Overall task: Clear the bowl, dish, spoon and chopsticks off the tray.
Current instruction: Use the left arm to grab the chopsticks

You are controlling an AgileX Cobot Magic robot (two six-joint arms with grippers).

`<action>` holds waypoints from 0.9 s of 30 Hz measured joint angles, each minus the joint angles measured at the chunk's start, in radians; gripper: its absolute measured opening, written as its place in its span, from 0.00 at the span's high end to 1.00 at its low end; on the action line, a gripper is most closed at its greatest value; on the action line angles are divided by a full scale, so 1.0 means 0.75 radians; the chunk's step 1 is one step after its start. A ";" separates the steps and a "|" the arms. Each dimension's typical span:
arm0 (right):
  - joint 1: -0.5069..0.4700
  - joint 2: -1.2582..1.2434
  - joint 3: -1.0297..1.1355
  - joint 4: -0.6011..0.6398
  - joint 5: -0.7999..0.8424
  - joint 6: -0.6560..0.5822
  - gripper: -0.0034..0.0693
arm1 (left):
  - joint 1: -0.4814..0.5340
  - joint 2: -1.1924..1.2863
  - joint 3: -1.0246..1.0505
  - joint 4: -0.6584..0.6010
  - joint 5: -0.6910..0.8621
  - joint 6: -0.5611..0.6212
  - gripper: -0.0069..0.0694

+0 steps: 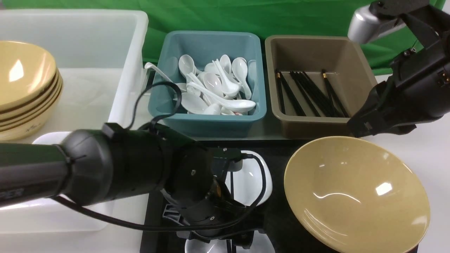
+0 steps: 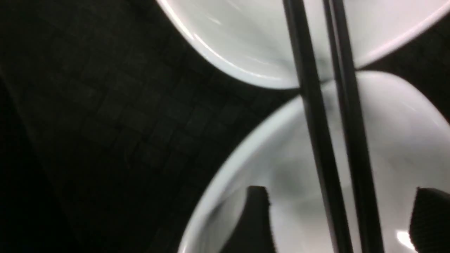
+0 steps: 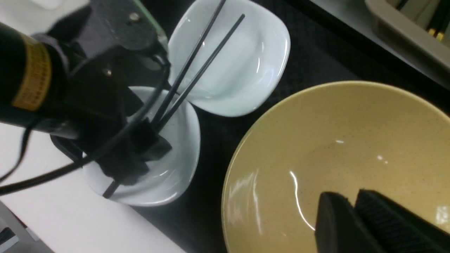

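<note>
Item: my left claw (image 2: 341,191), fingers spread, chopsticks (image 2: 314,123) lying between them across two white dishes (image 2: 246,35). Item: my right claw (image 3: 346,196), pinching the tilted bowl (image 3: 334,140) by its rim.

Left end effector (image 2: 340,191), jaws wide

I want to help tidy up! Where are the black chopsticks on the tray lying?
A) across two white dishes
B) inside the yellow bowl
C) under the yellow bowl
A: the chopsticks lie across the far white dish and the near white dish, spanning both.
</note>
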 joint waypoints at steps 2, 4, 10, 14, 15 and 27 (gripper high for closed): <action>0.000 0.000 0.000 0.000 -0.006 0.000 0.85 | 0.000 0.018 -0.001 -0.010 -0.014 0.000 0.17; 0.000 0.000 0.001 0.001 -0.015 -0.001 0.85 | -0.001 0.047 -0.002 -0.027 -0.028 0.000 0.18; 0.000 0.000 0.002 0.001 -0.035 -0.019 0.85 | -0.001 0.064 -0.006 -0.048 -0.044 0.000 0.47; 0.000 0.000 0.002 0.001 -0.036 -0.044 0.85 | -0.001 0.069 -0.006 -0.058 -0.019 0.000 0.82; 0.000 0.000 0.002 0.001 -0.036 -0.051 0.84 | -0.001 0.069 -0.006 -0.058 -0.013 0.000 0.87; 0.000 0.000 0.002 0.001 -0.038 -0.080 0.82 | -0.001 -0.011 -0.101 -0.050 0.134 0.036 0.89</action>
